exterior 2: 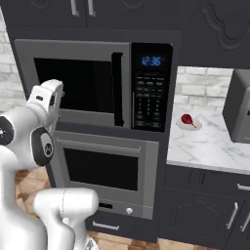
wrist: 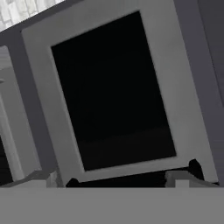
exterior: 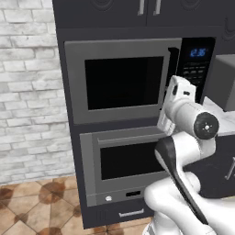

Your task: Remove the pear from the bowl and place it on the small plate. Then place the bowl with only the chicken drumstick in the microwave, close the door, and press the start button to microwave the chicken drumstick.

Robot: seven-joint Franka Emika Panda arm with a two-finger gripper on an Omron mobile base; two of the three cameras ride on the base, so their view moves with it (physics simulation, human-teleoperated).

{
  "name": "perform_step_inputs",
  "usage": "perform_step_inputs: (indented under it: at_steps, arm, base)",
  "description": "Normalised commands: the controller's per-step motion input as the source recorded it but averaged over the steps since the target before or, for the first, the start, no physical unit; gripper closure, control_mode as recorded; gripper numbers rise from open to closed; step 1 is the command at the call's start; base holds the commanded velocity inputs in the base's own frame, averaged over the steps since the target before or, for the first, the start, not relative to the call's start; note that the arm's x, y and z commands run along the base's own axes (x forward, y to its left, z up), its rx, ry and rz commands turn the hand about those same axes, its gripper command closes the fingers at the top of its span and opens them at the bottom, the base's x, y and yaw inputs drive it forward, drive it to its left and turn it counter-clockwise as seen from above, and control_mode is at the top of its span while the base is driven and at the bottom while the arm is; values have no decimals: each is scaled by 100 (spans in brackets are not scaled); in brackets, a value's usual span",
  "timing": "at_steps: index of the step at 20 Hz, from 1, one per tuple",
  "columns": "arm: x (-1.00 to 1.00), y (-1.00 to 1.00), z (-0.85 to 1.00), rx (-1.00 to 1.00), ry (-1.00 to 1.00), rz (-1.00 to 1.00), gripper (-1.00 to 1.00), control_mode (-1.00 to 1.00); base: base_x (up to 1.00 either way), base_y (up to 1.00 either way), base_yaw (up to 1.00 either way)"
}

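The microwave (exterior 2: 78, 83) sits in the dark cabinet wall, and its door (exterior: 121, 80) looks shut, with a black window. Its keypad (exterior 2: 148, 102) and blue clock lie to the right of the door. My gripper (wrist: 131, 175) is open and holds nothing. It faces the door window (wrist: 113, 87) from close by, fingertips (wrist: 72, 181) wide apart. My hand (exterior: 178, 94) hovers in front of the door's right side. A red pear (exterior 2: 187, 119) lies on the small plate (exterior 2: 191, 126) on the marble counter. The bowl and the chicken drumstick are hidden.
A built-in oven (exterior 2: 105, 168) sits right below the microwave. On the counter (exterior 2: 210, 141) to the right stands a grey appliance (exterior 2: 239, 107). A white brick wall (exterior: 27, 92) and a tiled floor lie to the left.
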Motion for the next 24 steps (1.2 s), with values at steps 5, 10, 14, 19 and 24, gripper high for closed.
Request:
perform_step_inputs:
  at_steps: [5,10,14,19,24]
  arm:
    - [-98,-54,21,7,8,0,-100,-100]
    - [-60,-90,-22,3,7,6,-100,-100]
    - [-12,-73,-58,1,6,15,-100,-100]
    - [0,-20,-66,0,1,17,-100,-100]
    - [3,0,-45,0,-2,15,-100,-100]
  base:
    - [0,0,0]
    - [0,0,0]
    - [0,0,0]
    - [0,0,0]
    - [0,0,0]
